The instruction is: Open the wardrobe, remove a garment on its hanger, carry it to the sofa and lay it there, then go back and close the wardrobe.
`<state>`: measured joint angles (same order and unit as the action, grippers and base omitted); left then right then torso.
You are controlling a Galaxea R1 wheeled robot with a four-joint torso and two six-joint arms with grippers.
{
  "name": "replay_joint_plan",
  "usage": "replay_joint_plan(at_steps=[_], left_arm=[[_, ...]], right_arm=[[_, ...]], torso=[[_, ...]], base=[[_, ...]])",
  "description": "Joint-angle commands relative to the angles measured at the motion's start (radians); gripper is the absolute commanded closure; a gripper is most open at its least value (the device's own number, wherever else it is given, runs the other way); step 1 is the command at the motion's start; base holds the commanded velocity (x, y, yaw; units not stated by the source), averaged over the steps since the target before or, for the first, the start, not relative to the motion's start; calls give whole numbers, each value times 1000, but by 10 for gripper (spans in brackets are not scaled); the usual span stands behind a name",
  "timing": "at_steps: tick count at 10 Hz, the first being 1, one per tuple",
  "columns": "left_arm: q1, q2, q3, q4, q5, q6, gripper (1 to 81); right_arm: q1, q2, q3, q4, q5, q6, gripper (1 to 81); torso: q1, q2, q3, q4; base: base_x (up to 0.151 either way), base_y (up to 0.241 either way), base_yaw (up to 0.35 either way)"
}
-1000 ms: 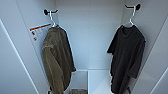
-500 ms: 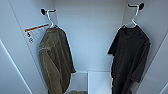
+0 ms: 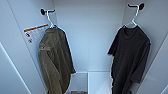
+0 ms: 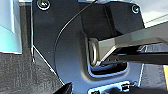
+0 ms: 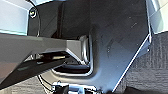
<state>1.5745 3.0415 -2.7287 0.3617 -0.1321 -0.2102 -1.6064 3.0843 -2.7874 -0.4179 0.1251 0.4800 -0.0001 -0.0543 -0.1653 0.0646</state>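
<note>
open wardrobe (image 3: 90,37): black t-shirt (image 3: 131,57) on white hanger (image 3: 133,17), olive jacket (image 3: 53,62) opposite.

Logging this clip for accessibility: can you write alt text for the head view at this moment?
Inside an open white wardrobe, a black T-shirt hangs on a white hanger from a black hook at right. At left, an olive-brown jacket hangs from another hook, beside a label with an orange stripe.

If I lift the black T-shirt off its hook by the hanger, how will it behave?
The black T-shirt hangs in soft folds, so it is probably floppy and light and will likely sway. It sits on a thin white hanger, which looks stiff enough to lift by. The shirt may slide off if the hanger tilts.
</note>
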Motion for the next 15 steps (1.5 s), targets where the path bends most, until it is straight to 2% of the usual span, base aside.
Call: replay_joint_plan(at_steps=[1, 3, 5, 6, 8, 9, 10, 13, 15], left_arm=[[-24, -4, -2, -1, 49, -4, 10], [-26, -15, -2, -6, 45, -12, 10], [-24, -7, -2, -64, 51, -35, 10], [-23, -10, -2, -122, 87, -47, 10], [-47, -24, -3, -141, 138, -34, 10], [-60, -33, 3, -139, 184, -11, 10], [-66, -35, 12, -150, 192, 21, 10], [-83, -36, 27, -300, 198, 193, 10], [-84, -21, 21, -317, 190, 187, 10]], right_arm=[[27, 3, -1, -9, -76, -4, 10], [25, -2, 3, -10, -84, -8, 10], [27, -3, 3, -10, -84, -9, 10], [27, -5, -3, -9, -84, -9, 10], [33, -7, 2, -9, -84, -9, 10], [33, -7, 2, -9, -84, -8, 10], [33, -5, 2, -7, -84, -8, 10], [32, -3, 3, -6, -84, -6, 10], [29, -3, 3, -7, -82, -6, 10]], torso=[[0, 0, 0, 0], [0, 0, 0, 0], [0, 0, 0, 0], [0, 0, 0, 0], [0, 0, 0, 0], [0, 0, 0, 0], [0, 0, 0, 0], [0, 0, 0, 0], [0, 0, 0, 0]], base=[[0, 0, 0], [0, 0, 0], [0, 0, 0], [0, 0, 0], [0, 0, 0], [0, 0, 0], [0, 0, 0], [0, 0, 0], [0, 0, 0]])
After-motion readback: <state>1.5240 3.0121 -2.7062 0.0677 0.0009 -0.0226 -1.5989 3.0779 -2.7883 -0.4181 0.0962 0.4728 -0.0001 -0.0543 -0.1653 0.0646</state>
